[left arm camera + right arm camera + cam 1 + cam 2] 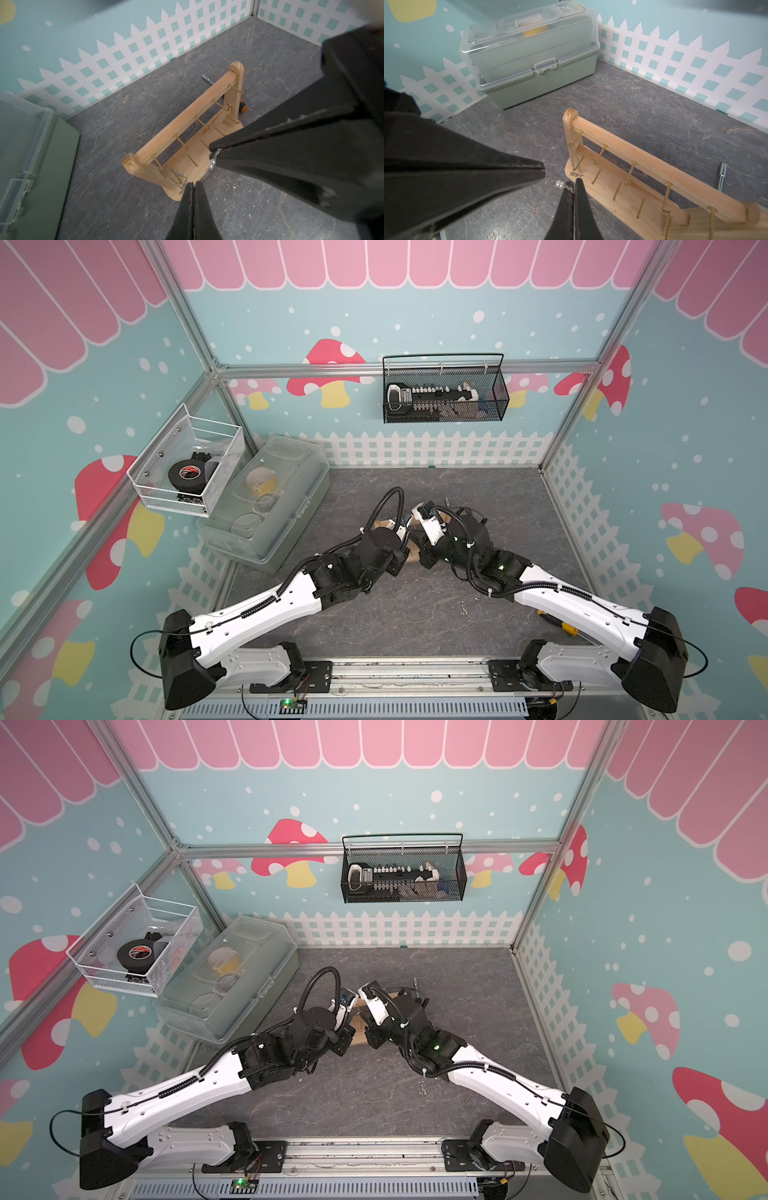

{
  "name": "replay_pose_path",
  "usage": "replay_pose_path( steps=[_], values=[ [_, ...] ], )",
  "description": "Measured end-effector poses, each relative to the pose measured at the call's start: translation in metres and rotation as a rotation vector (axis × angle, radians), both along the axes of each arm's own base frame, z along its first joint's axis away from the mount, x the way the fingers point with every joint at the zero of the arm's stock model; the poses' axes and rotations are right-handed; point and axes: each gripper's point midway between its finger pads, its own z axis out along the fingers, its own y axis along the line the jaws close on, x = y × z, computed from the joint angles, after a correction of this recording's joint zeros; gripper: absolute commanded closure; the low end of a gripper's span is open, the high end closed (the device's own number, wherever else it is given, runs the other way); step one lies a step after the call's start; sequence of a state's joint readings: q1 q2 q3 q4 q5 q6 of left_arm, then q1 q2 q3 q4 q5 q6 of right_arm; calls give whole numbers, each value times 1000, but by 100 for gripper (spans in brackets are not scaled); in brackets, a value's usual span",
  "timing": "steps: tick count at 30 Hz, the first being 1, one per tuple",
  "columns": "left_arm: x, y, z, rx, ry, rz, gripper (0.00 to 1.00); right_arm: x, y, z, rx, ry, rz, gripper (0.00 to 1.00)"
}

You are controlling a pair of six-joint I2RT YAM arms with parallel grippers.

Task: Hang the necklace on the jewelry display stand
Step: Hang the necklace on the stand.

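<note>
Jewelry display stand (182,122) stands upright in the middle of the table (124,99), base flat, gold pegs pointing toward the arms. In both top views it's mostly hidden under the two wrists. Necklace (172,176) is a thin silver chain. One part is draped over the end peg of the top crossbar, next to the upright on the clear box (539,83) side, and hangs down toward the base. From there it runs to the left gripper (192,185), jaws closed on the chain just in front of that end of the base. Right gripper (573,184) is close beside it, tips apart, jaws also closed and pinching the chain, w/ two small pearls (559,184) showing just outside its tips (a short slack bit of chain btwn the two grippers). A tool (207,79) w/ metal shaft and black-orange handle lies on the table behind the stand's far end.
</note>
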State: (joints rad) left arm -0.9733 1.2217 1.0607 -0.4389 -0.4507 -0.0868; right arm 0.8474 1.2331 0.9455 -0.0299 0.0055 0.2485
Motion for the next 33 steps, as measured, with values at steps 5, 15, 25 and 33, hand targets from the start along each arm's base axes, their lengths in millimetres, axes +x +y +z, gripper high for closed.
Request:
replay_pose_path(
  steps=[5, 15, 25, 33],
  values=[
    [9, 7, -7, -15, 13, 40, 100, 9, 1, -16, -46, 10, -31, 99],
    [29, 13, -27, -51, 45, 105, 100, 23, 2, -32, -87, 3, -74, 98],
    [34, 3, -39, -60, 73, 86, 100, 36, -2, -34, -95, 7, -102, 97],
    [45, 1, -35, -194, 140, 46, 71, 40, -10, -31, -99, 20, -112, 97]
  ],
)
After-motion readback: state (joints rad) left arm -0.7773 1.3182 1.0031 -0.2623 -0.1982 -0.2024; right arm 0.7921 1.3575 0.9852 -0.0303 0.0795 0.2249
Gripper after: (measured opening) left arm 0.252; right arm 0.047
